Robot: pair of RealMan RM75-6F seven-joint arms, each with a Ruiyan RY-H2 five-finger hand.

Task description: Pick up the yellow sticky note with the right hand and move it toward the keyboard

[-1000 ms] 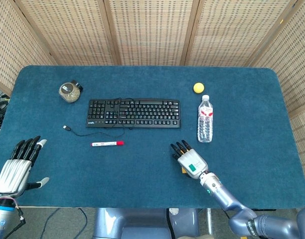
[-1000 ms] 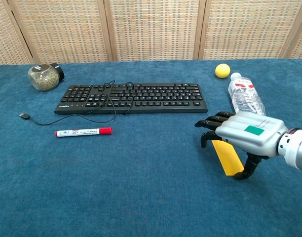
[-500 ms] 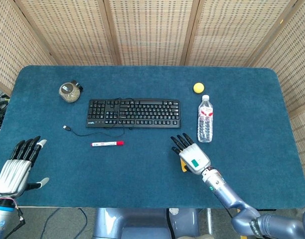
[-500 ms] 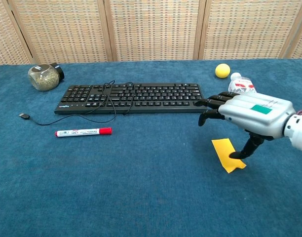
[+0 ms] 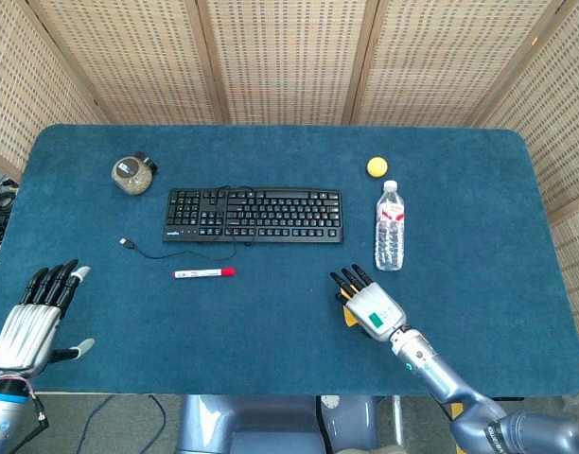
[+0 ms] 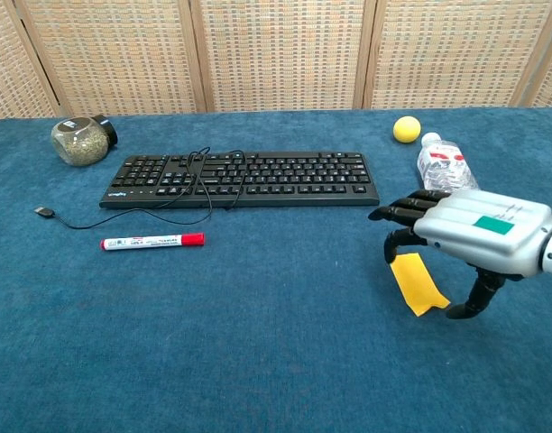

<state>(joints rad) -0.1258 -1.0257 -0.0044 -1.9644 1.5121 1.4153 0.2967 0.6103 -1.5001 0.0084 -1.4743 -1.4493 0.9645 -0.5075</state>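
right hand (image 6: pixel 479 236) pinching yellow sticky note (image 6: pixel 417 282), curled

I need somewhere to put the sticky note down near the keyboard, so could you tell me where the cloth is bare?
Bare cloth lies in front of the keyboard, between the red marker and the right hand. It is crowded at the keyboard's left end, where the cable loops, and to the right by the bottle.

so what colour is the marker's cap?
Red, on the marker's right end; the barrel is white. Chest view shows it best.
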